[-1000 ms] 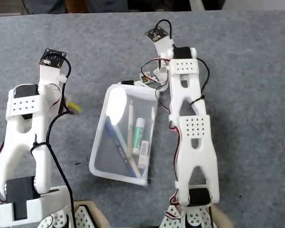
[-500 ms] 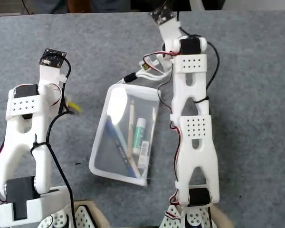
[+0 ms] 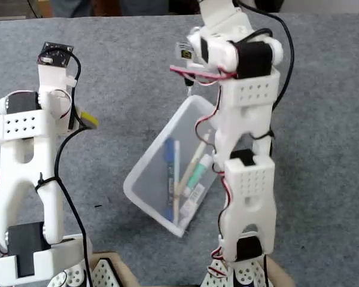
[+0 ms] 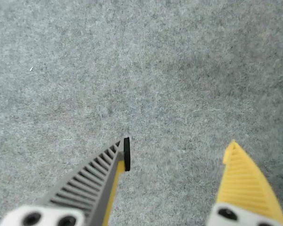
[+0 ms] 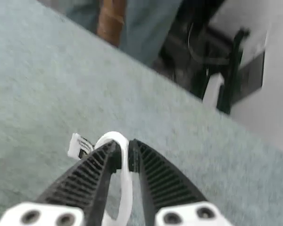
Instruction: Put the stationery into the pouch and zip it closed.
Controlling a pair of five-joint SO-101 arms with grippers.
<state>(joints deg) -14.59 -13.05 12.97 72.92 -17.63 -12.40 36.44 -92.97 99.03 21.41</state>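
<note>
**Inspector:** Start at the left. What is the state of that arm?

**Assessor:** The left gripper hangs over the bare grey mat with its fingers spread wide and nothing between them. It is well apart from the pouch.

**Inspector:** And the pouch?

**Assessor:** It sits in the middle, between the two arms. It is clear-walled and tilted, with its far end raised and its near end low by the mat. Inside are a blue pen, a pencil and a green-capped tube, bunched toward the low end. I judge loading complete. I cannot tell whether the zip is run shut.

**Inspector:** The right side?

**Assessor:** The right gripper is pressed together on a white loop, with a small tag just beside it. I take the loop to be the pull at the raised end of the pouch, so the pouch hangs from that pinch.

**Inspector:** What do you recommend for the step in hand?

**Assessor:** Closing needs a counter-hold. The idle left gripper should pinch the pouch mouth at the end opposite the pull, and the pouch should lie flat first. The right gripper should then draw the loop straight along the zip line, low and steady. Pulling upward only lifts the pouch, and the loop is thin enough to slip.
</note>
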